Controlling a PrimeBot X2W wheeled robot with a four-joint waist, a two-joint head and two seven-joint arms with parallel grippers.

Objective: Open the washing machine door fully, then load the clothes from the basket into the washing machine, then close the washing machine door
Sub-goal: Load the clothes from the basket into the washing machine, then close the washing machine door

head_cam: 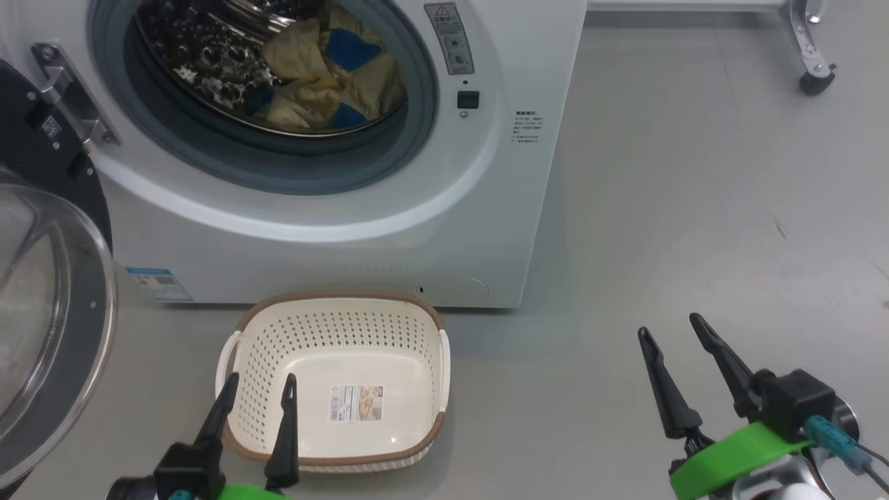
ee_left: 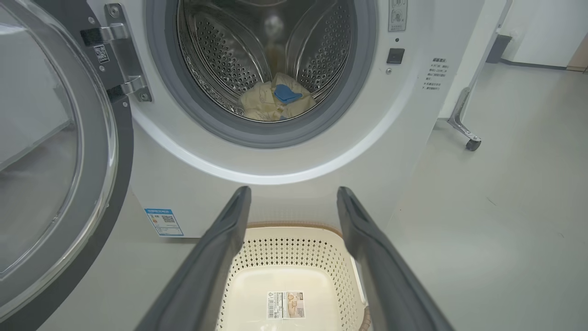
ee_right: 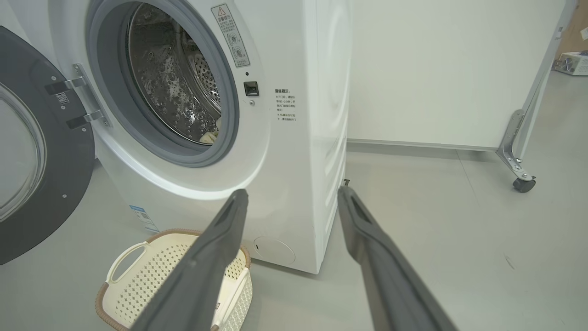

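The white washing machine (head_cam: 333, 229) stands with its door (head_cam: 48, 305) swung wide to the left, black rim and glass bowl facing me. Inside the steel drum lie the cream-yellow clothes (head_cam: 326, 76) with blue patches, also seen as clothes (ee_left: 275, 101) low in the drum. The cream basket (head_cam: 340, 382) sits on the floor before the machine, with only its label sticker inside. My left gripper (head_cam: 258, 385) hovers open over the basket's near left side. My right gripper (head_cam: 670, 326) is open above bare floor, to the right of the basket.
A white panel on a metal leg with a caster (ee_right: 523, 184) stands behind and right of the machine. Grey floor (head_cam: 694, 208) stretches to the right. The open door takes up the space at the machine's left.
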